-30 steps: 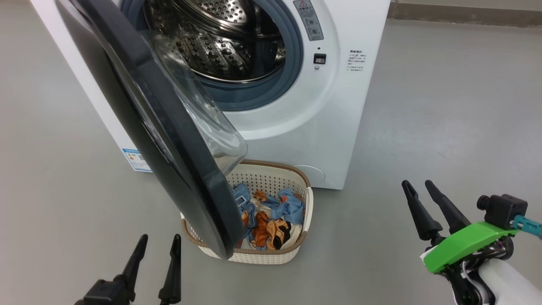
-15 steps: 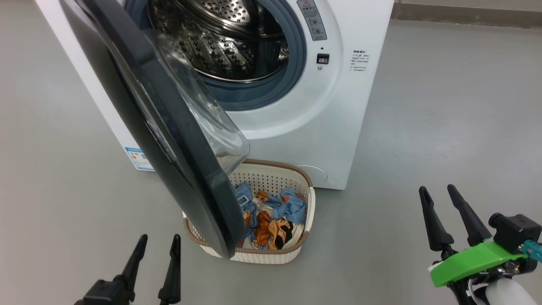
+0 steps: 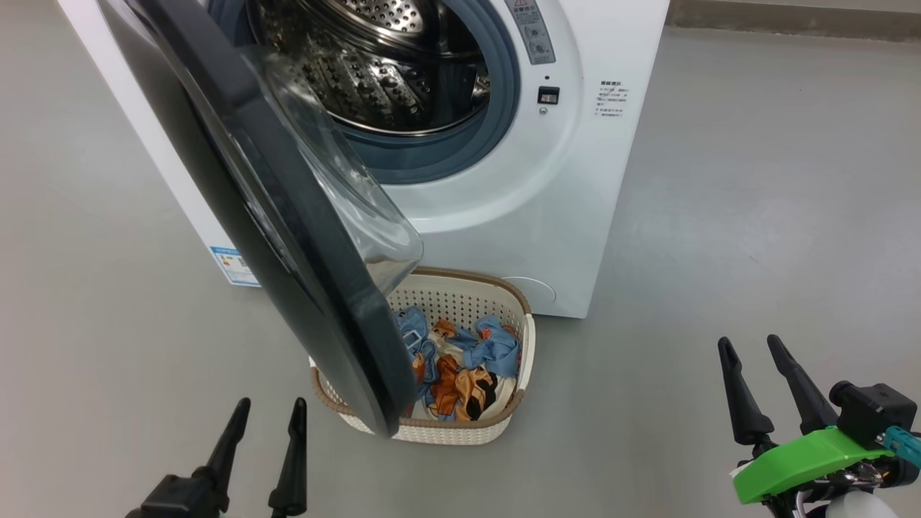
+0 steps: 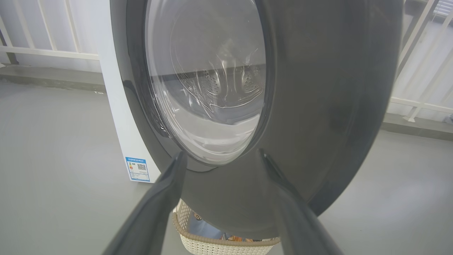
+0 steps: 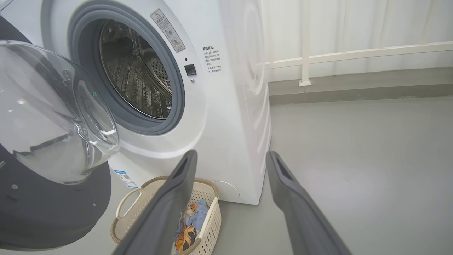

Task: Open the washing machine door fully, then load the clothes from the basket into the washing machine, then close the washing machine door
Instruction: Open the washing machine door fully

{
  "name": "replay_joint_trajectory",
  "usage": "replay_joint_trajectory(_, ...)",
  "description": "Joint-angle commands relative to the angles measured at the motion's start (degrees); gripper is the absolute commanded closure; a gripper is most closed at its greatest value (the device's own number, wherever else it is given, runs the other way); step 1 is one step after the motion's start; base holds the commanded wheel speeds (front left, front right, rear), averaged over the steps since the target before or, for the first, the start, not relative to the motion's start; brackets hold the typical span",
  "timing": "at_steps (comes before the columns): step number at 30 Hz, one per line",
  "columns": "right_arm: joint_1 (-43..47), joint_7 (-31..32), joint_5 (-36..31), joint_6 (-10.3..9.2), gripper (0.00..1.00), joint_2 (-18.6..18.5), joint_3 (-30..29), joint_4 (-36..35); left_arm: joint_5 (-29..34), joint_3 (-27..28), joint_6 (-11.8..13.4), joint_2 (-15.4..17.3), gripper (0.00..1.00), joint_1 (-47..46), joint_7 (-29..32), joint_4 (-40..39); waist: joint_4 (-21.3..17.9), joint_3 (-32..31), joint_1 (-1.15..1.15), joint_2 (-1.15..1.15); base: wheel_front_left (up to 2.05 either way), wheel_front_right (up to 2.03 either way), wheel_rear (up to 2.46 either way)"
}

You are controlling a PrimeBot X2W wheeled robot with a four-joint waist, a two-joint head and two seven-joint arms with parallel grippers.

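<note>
1. The left gripper (image 3: 272,403) has two long, glossy black fingers (image 3: 230,435) that taper from a black base to blunt tips.
2. The right gripper (image 3: 748,340) has the same pair of black tapering fingers.
3. Behind those fingers is a bright green cover (image 3: 799,460), flat and wedge-shaped.
4. Above the green cover sits a boxy black camera (image 3: 870,411) with a short round barrel.
5. Beside the green cover, a teal plug (image 3: 903,442) juts from the camera.
6. Under the green cover run thin wires (image 3: 860,475).

Sticker (image 5: 167,31) on the washing machine (image 5: 226,106) shows a warning triangle.
</note>
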Motion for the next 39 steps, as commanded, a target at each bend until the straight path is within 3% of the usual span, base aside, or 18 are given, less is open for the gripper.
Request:
replay_joint_trajectory(1,0.1,-0.7,-0.5,0.33,0.00,-0.5,1.0,-1.1,-0.1,1.8,-0.1,1.0,0.00,-1.1,-0.6,-1.6,0.0,0.0,0.00,0.00,0.00,0.00,0.00)
replay_joint_trajectory(5,0.0,-0.7,-0.7,0.33,0.00,-0.4,0.6,-1.2,-0.2,2.3,-0.1,0.9,0.00,-1.2,-0.6,-1.6,0.0,0.0,0.00,0.00,0.00,0.00,0.00)
replay_joint_trajectory(6,0.0,-0.7,-0.8,0.33,0.00,-0.3,0.6,-1.3,-0.4,2.6,-0.1,0.8,0.25,-1.3,-0.6,-1.8,0.0,-0.1,0.00,0.00,0.00,0.00,0.00)
replay_joint_trajectory(8,-0.1,-0.7,-0.8,0.33,0.00,-0.3,0.5,-1.3,-1.2,3.4,-0.1,0.5,0.85,-1.4,-0.6,-2.3,0.1,-0.1,0.00,0.00,0.00,0.00,0.00)
replay_joint_trajectory(9,-0.2,-0.7,-0.9,0.33,0.00,-0.3,0.5,-1.5,-1.5,3.9,-0.1,0.4,1.00,-1.5,-0.6,-2.6,0.1,-0.2,0.00,0.00,0.00,0.00,0.00)
replay_joint_trajectory(18,-0.3,-0.7,-1.1,0.33,0.00,-0.2,0.7,-2.1,-2.2,9.8,-0.1,-0.9,1.00,-3.0,-0.6,-9.6,0.6,-0.3,0.00,0.00,0.00,0.00,0.00)
replay_joint_trajectory(23,-0.4,-0.7,-1.1,0.33,0.00,-0.2,0.7,-2.4,-1.8,8.2,-0.1,-1.4,1.00,-3.7,-0.6,-18.4,0.8,-0.2,0.00,0.00,0.00,0.00,0.00)
replay_joint_trajectory(31,-0.4,-0.7,-1.2,0.33,0.00,-0.3,0.7,-2.7,-2.7,-2.1,1.8,-1.6,1.00,-4.9,-0.6,-29.9,0.2,0.0,0.00,0.00,0.00,0.00,0.00)
replay_joint_trajectory(39,-1.1,-0.7,-1.4,0.33,0.00,0.2,1.3,-2.7,-5.7,-15.5,2.4,-1.6,1.00,-7.8,-0.6,-24.3,-1.3,0.5,0.00,0.00,0.00,0.00,0.00)
